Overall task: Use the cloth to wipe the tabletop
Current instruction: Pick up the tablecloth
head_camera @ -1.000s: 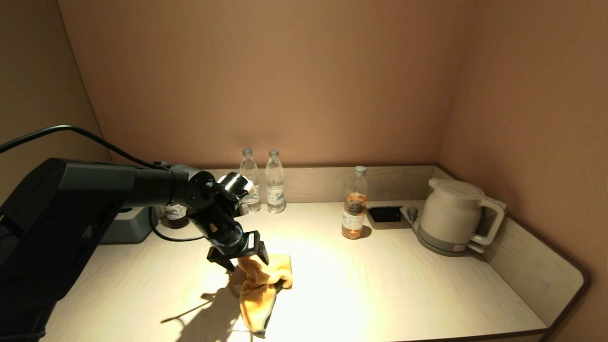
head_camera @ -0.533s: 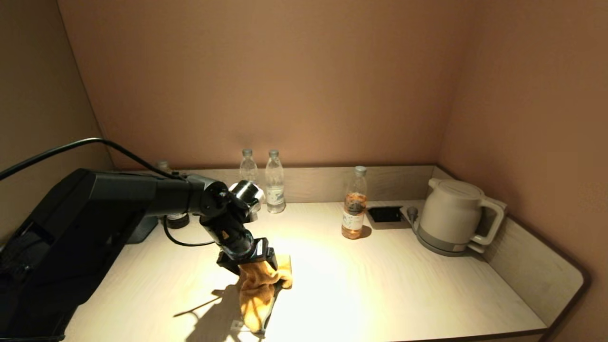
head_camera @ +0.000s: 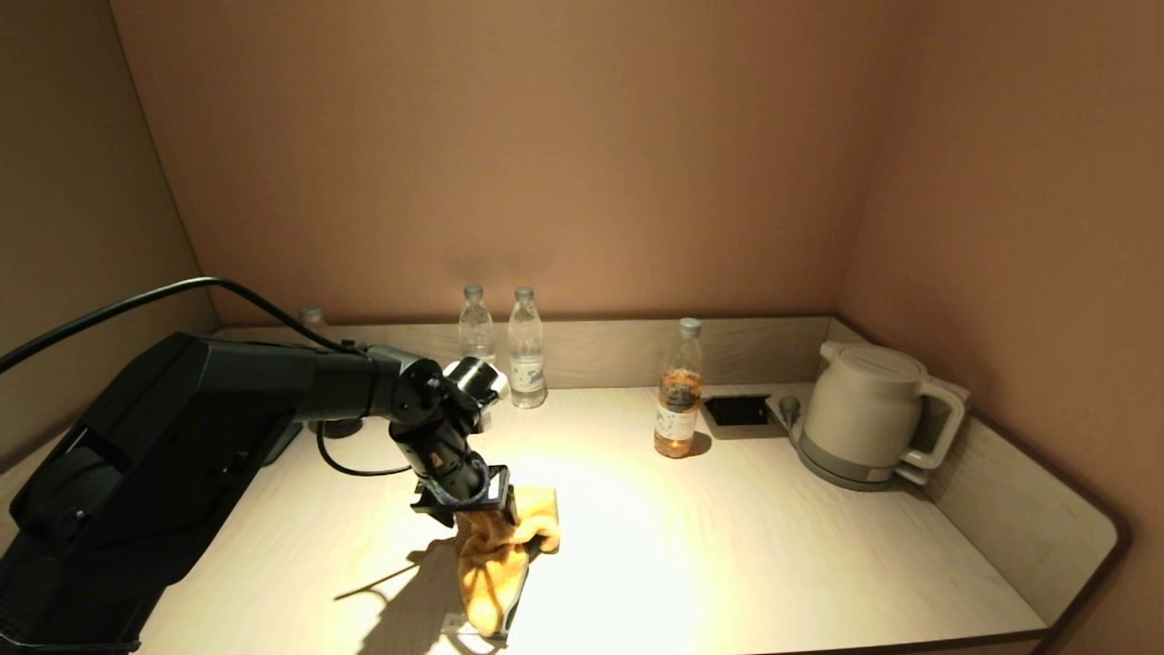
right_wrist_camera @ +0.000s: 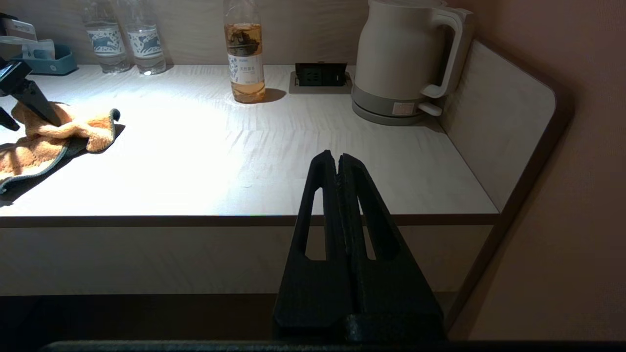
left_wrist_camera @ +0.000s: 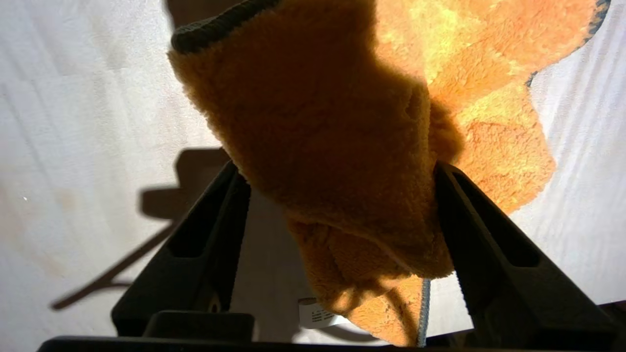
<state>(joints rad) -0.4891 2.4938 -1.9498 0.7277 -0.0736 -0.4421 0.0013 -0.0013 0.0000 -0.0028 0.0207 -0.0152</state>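
Observation:
The orange-yellow cloth (head_camera: 496,555) lies crumpled on the pale wood-grain tabletop (head_camera: 727,546), near its front edge, left of centre. My left gripper (head_camera: 468,514) points down onto the cloth's far end. In the left wrist view the left gripper (left_wrist_camera: 337,168) stands open and wide, with a raised fold of the cloth (left_wrist_camera: 332,122) bunched between its fingers (left_wrist_camera: 464,230) and brushing both. The cloth's grey-blue edge and a white label show beneath. My right gripper (right_wrist_camera: 337,159) is shut and empty, held low before the table's front edge, outside the head view.
A cream kettle (head_camera: 864,409) stands at the back right beside a black socket (head_camera: 737,409). A bottle of amber liquid (head_camera: 679,391) and two clear water bottles (head_camera: 476,341) stand along the back rim. A grey-blue box (right_wrist_camera: 44,61) sits at the back left. Walls close in behind and on both sides.
My left gripper has come down a little and settled over the cloth's far fold. The cloth lies practically as it did before. The right gripper has not moved.

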